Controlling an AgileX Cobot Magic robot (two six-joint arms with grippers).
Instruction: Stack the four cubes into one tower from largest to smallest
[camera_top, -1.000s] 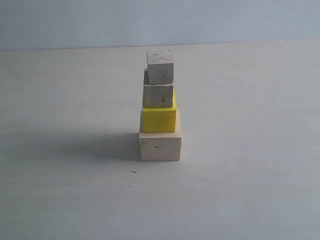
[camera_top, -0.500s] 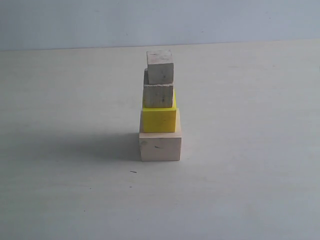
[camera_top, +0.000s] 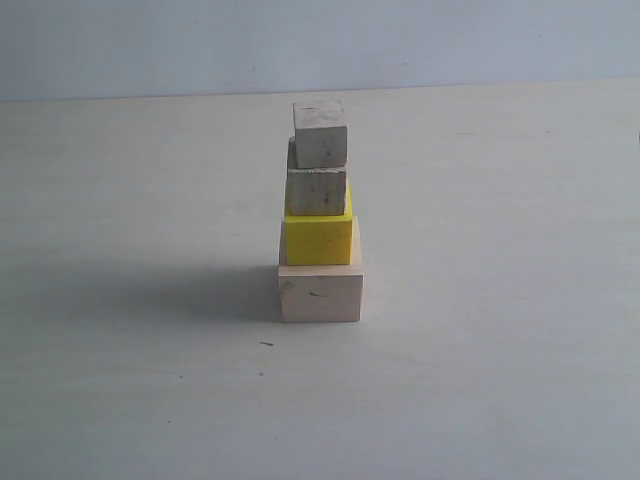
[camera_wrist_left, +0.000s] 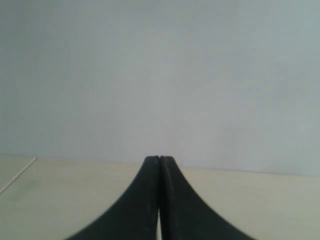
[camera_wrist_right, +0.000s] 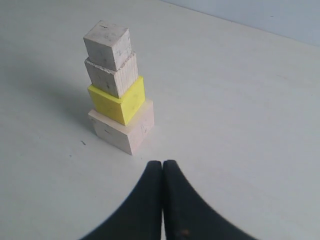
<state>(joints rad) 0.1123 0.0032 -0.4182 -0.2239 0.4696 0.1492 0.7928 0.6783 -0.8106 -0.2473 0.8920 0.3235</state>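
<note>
The tower stands in the middle of the table. At its base is the large pale wood cube (camera_top: 320, 293) (camera_wrist_right: 122, 129), then the bright yellow cube (camera_top: 318, 238) (camera_wrist_right: 119, 102), the smaller bare wood cube (camera_top: 317, 190) (camera_wrist_right: 112, 75), and the smallest bare wood cube (camera_top: 320, 133) (camera_wrist_right: 107, 44) on top. Neither arm shows in the exterior view. My right gripper (camera_wrist_right: 163, 162) is shut and empty, high above the table, well back from the tower. My left gripper (camera_wrist_left: 159, 158) is shut and empty, facing the wall with no cube in its view.
A pale table (camera_top: 500, 350) spreads all round the tower. A plain light wall (camera_top: 300, 40) rises behind its far edge. A tiny dark speck (camera_top: 267, 344) lies on the table near the base cube.
</note>
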